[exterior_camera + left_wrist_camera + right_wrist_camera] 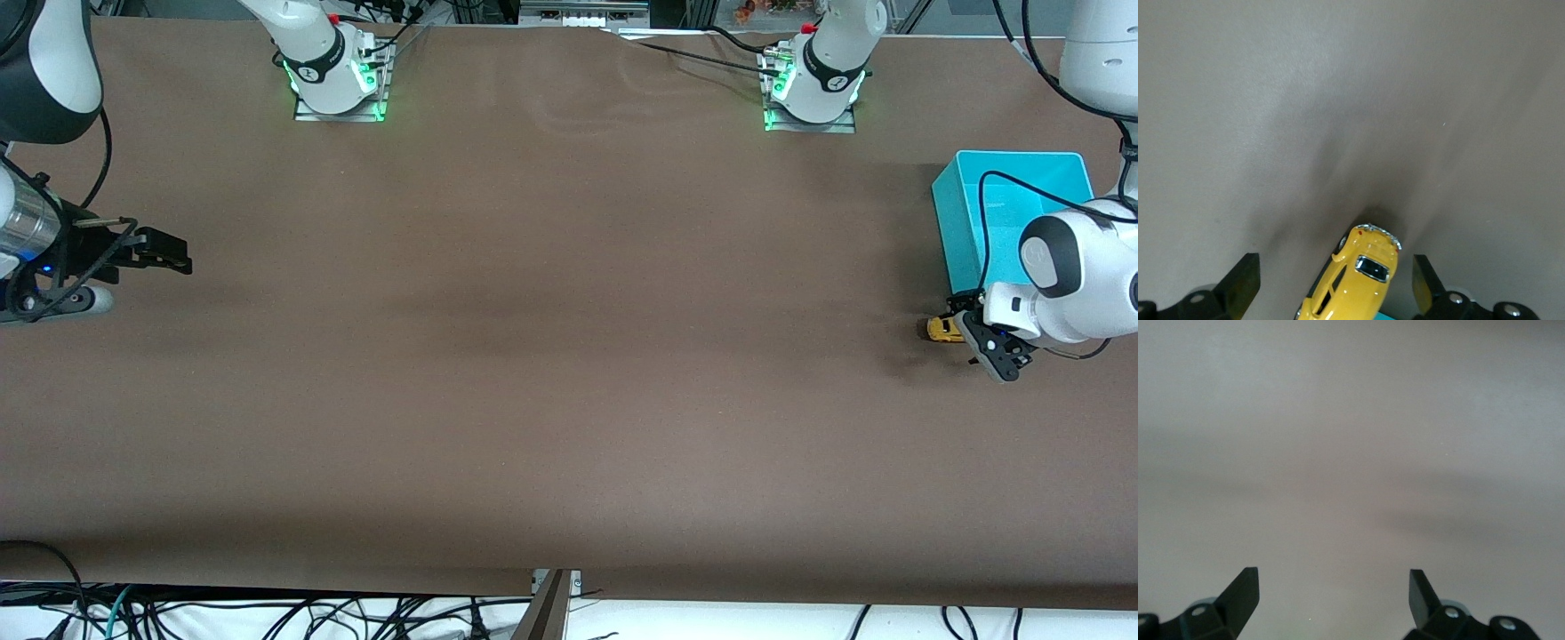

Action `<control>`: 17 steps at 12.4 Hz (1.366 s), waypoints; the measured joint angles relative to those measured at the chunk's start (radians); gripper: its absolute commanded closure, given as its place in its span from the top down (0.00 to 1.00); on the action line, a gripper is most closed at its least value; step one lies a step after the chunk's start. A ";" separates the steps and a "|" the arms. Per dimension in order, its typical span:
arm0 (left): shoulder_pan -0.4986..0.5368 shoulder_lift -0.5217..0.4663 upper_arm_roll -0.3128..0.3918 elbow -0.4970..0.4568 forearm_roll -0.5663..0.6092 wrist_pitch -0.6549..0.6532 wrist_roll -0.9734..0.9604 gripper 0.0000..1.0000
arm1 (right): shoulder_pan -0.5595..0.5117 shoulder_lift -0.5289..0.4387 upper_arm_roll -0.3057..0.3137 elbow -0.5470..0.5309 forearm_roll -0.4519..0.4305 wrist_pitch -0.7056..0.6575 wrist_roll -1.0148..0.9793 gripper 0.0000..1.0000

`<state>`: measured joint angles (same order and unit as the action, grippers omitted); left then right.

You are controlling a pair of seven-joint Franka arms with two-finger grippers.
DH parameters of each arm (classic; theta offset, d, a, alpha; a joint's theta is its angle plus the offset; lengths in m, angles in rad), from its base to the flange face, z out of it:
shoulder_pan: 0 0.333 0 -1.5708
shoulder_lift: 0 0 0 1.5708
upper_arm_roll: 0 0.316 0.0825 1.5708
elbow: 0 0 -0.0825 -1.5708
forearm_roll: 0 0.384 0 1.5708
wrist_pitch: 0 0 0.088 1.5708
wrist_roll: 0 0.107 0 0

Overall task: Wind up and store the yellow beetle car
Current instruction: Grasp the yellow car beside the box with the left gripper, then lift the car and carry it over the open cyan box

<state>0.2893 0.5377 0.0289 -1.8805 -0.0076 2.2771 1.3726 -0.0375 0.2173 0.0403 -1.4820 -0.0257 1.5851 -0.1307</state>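
Observation:
The yellow beetle car (943, 329) sits on the brown table just nearer the front camera than the teal box (1009, 209), at the left arm's end. My left gripper (960, 318) is low over the car and open. In the left wrist view the car (1361, 280) lies between the two fingers (1243, 283), with a gap on each side and neither pad touching it. My right gripper (169, 253) is moving at the right arm's end of the table, open and empty, with only bare table in its wrist view (1335, 597).
The teal box is an open bin close beside the left arm's wrist. A black cable (996, 187) loops over the box. The brown table mat (551, 338) spreads between the two arms. Cables hang off the table's front edge (356, 613).

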 measured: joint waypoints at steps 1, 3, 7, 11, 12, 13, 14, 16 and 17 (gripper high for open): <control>0.005 0.014 0.000 0.003 -0.001 0.000 0.032 1.00 | -0.001 0.000 -0.008 0.004 -0.007 0.001 0.000 0.99; 0.008 0.025 0.000 -0.001 -0.002 -0.007 0.091 1.00 | -0.001 0.000 -0.014 0.024 -0.036 0.001 0.000 0.99; 0.010 0.025 0.000 -0.013 -0.002 -0.017 0.163 1.00 | 0.001 -0.004 -0.015 0.078 -0.054 -0.015 0.000 0.99; 0.026 0.025 0.000 -0.032 -0.002 -0.018 0.232 1.00 | 0.002 -0.005 -0.015 0.105 -0.064 -0.074 0.002 0.99; 0.030 0.025 0.000 -0.039 -0.002 -0.018 0.240 0.93 | 0.001 -0.005 -0.016 0.105 -0.064 -0.082 0.002 0.99; 0.034 0.025 0.000 -0.044 -0.002 -0.018 0.245 0.64 | 0.000 -0.005 -0.016 0.106 -0.064 -0.095 0.003 0.99; 0.037 0.025 0.000 -0.047 -0.002 -0.018 0.248 0.25 | 0.000 -0.006 -0.016 0.106 -0.064 -0.112 0.007 0.99; 0.039 0.025 0.000 -0.049 -0.002 -0.017 0.293 0.04 | -0.001 -0.013 -0.017 0.105 -0.064 -0.127 0.010 0.99; 0.039 0.024 -0.002 -0.048 -0.002 -0.015 0.326 0.00 | -0.001 -0.019 -0.017 0.102 -0.064 -0.133 0.020 0.99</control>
<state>0.3283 0.5621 0.0265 -1.9281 -0.0098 2.2618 1.6989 -0.0386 0.1978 0.0235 -1.3795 -0.0897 1.4523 -0.1109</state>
